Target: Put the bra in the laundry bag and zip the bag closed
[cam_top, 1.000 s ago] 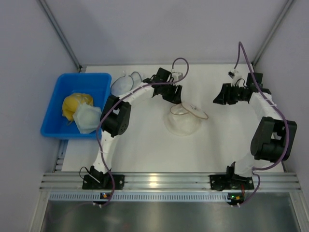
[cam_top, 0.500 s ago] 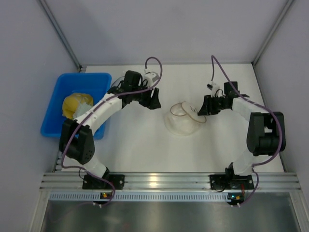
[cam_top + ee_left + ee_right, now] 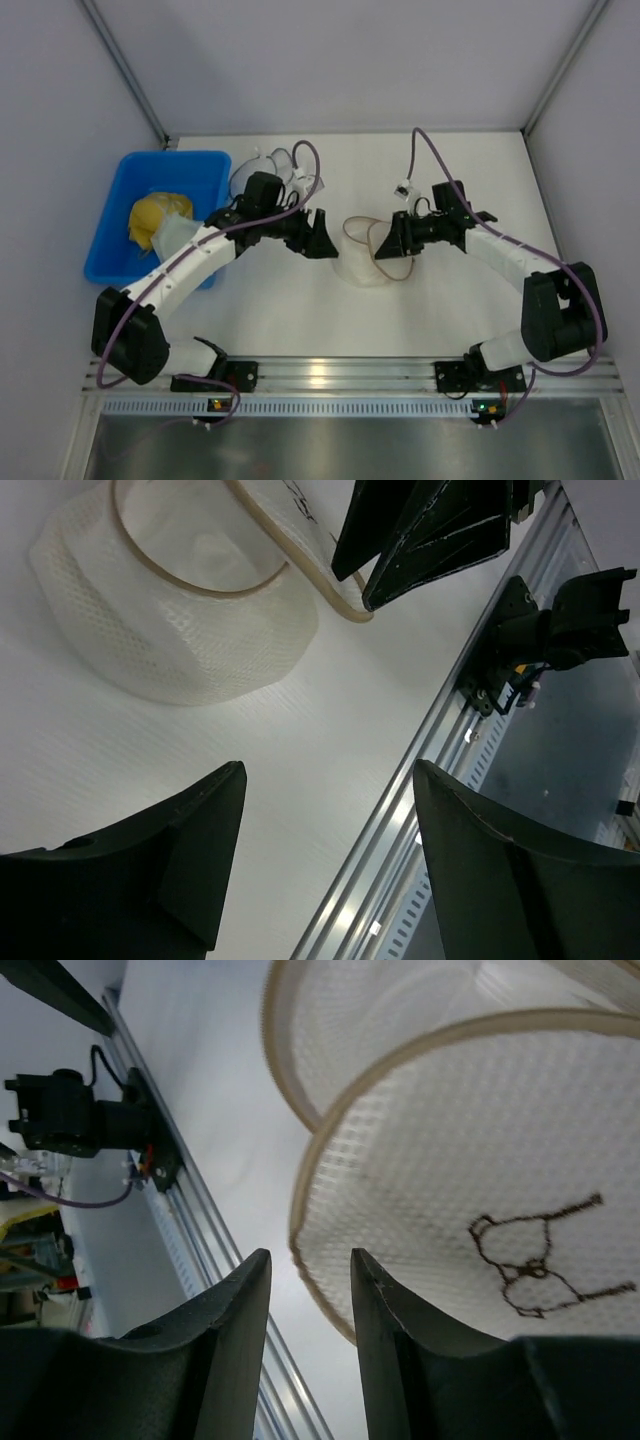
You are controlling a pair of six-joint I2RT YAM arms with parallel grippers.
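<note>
Top view: the bag (image 3: 365, 268) is sitting on the desk (image 3: 300, 315), the left claw (image 3: 322, 240) just beside it, the right claw (image 3: 386, 243) over its right edge.

Left wrist: the left claw is gaping, empty. The bag (image 3: 200, 545) seems to be empty.

Right wrist: the right claw is standing part-open astride the flap's (image 3: 480, 1160) rim (image 3: 303, 1210), not visibly pinching. The mesh is looking light and floppy, and the stiffer rim is probably the best hold.

Off to the left of the white table (image 3: 300, 300) there's a blue plastic bin (image 3: 190, 158) with a yellow cloth bundle (image 3: 150, 218) and something whitish (image 3: 176, 236) beside it. Just behind the bin's right corner sits a round mesh pouch with a dark rim (image 3: 244, 172). An aluminium rail (image 3: 330, 375) runs along the near edge.
</note>
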